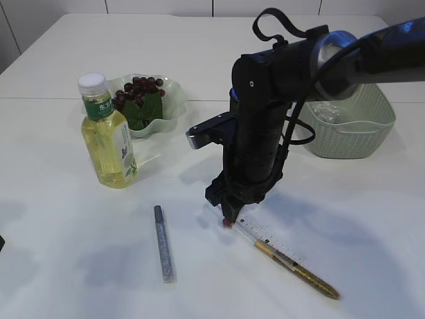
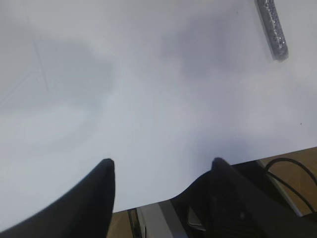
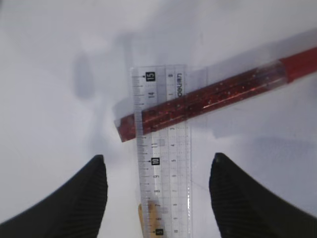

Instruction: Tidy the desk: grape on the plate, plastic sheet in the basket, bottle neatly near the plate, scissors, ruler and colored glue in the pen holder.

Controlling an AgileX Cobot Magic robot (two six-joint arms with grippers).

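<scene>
Exterior view, desk: we see a white desk (image 1: 60, 219) carrying every item.
Exterior view, bottle: a bottle (image 1: 107, 135) of yellow drink with a white cap stands upright at the left, just in front of the plate.
Exterior view, plate and grape: a pale green plate (image 1: 169, 105) with a wavy rim holds the grape (image 1: 138, 90) bunch and a green leaf.
Exterior view, basket: a light green basket (image 1: 355, 126) sits at the right, with something clear inside that we cannot make out.
Exterior view, glue sticks: a silver glue stick (image 1: 163, 242) lies alone in the front middle; a gold glue stick (image 1: 299, 268) lies at a slant across the lower end of the ruler (image 1: 265, 236).
Exterior view, right arm: we see it reach in from the right and point straight down, its right tool (image 1: 229, 218) low over the upper end of the ruler.
Left wrist view, left tool: we find the left tool (image 2: 161, 171) parted wide over bare desk, holding nothing; the silver glue stick (image 2: 272, 27) lies well apart at the top right.
Right wrist view, right tool: we find the right tool (image 3: 158, 171) spread wide, one finger on each side of the clear ruler (image 3: 163, 148), gripping nothing.
Right wrist view, red glue stick: a red glue stick (image 3: 208, 99) lies slanted across the ruler, underneath it.
Right wrist view, gold tip: we see a bit of gold under the ruler at the bottom edge.
</scene>
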